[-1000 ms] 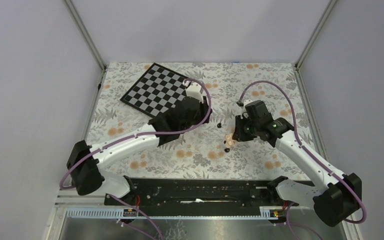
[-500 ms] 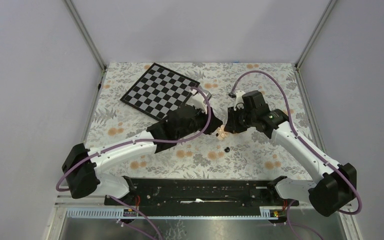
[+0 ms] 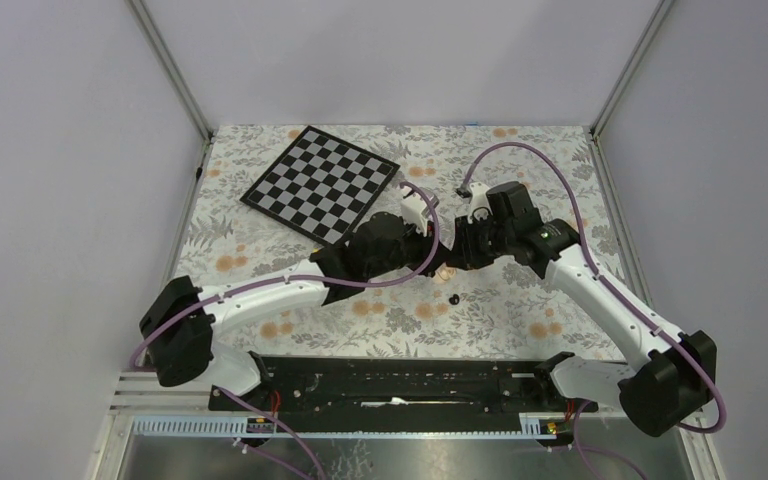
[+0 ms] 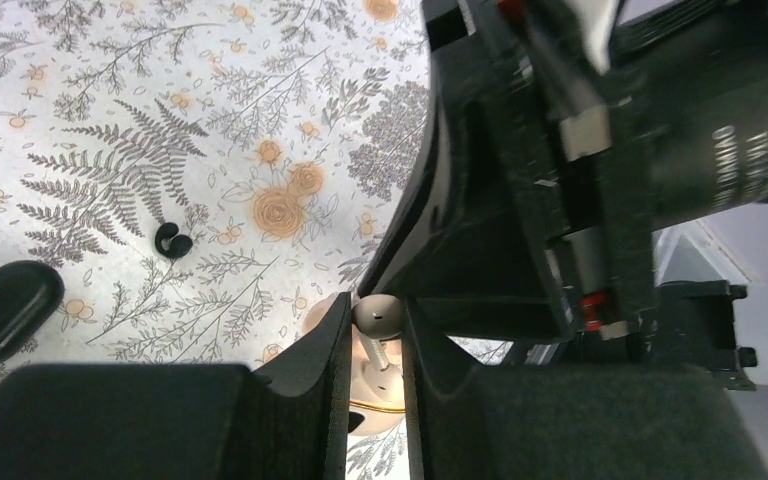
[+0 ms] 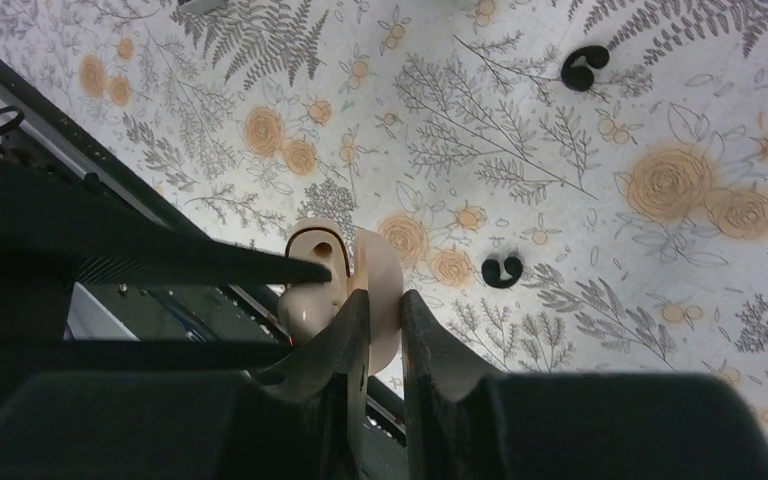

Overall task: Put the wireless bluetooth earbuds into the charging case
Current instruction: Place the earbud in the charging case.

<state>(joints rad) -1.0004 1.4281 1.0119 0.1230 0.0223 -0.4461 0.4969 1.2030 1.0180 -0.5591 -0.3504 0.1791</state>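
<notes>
Pale earbud (image 4: 380, 315) is sitting pinched in the nearly closed left gripper (image 4: 376, 328), just beside the right gripper (image 5: 383, 300), which is clamping the charging case (image 5: 312, 298)

A high rear camera overlooks everything; both close wrist cameras share the floral table (image 3: 520, 310).

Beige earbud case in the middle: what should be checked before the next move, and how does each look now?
1. Right end effector grips the pale beige-pink open charging case: ok.
2. Left end effector grips the small pale stemmed earbud: ok.
3. Earbud fully seated in case: not ok.
4. Earbud stem lined up with its socket: cannot tell.
5. Small black curled piece clear of both end effectors: ok.
</notes>
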